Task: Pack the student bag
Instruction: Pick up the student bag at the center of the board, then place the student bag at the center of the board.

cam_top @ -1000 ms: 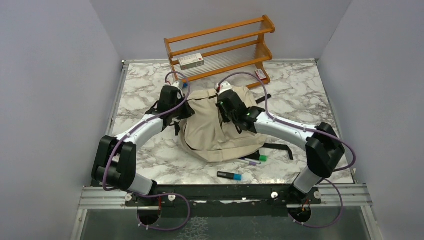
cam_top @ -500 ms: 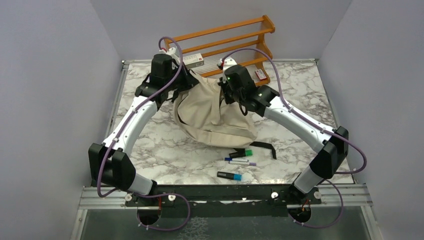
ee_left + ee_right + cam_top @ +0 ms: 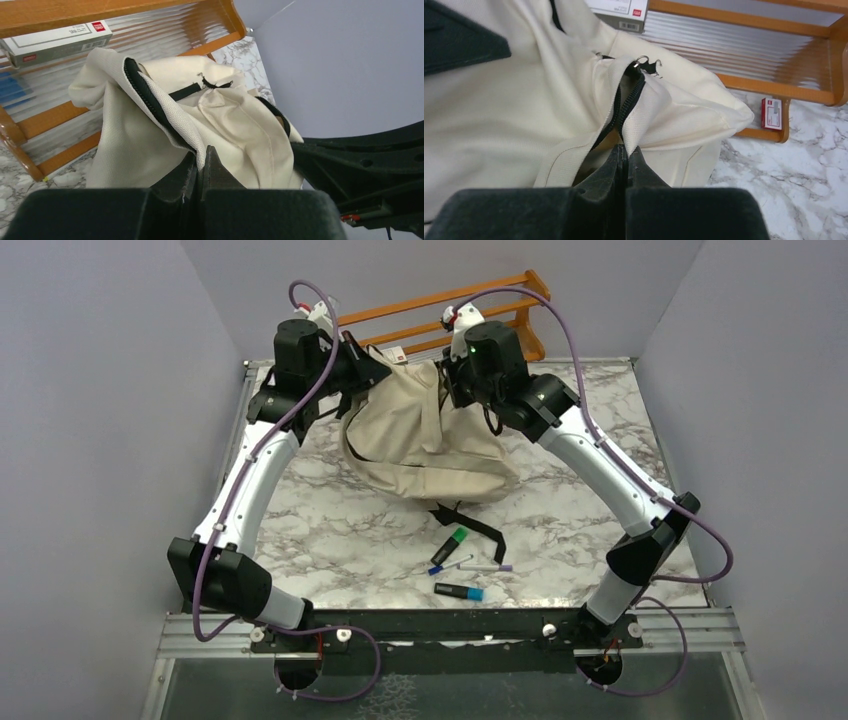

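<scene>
The student bag [image 3: 420,435], a big cream fabric backpack with black zipper lines, hangs by its upper edge at the back of the table, its lower part resting on the marble. My left gripper [image 3: 372,364] is shut on the bag's left rim; in the left wrist view the left gripper [image 3: 201,152] pinches a fold of the student bag [image 3: 230,120] beside a black zipper. My right gripper [image 3: 452,380] is shut on the right rim; the right wrist view has the right gripper [image 3: 625,149] clamping cloth of the student bag [image 3: 499,110] next to the partly open zipper [image 3: 624,107].
A wooden rack [image 3: 500,300] stands right behind the bag, with a white box [image 3: 55,37] on it. A small red-and-white box [image 3: 772,113] lies by the rack's foot. A green marker [image 3: 452,540], two pens [image 3: 443,565] and a blue-capped marker [image 3: 459,591] lie near the front. A black strap [image 3: 475,522] trails from the bag.
Both arms have risen and moved back toward the rack, lifting the bag's top edge. The bag has slid back away from the markers.
</scene>
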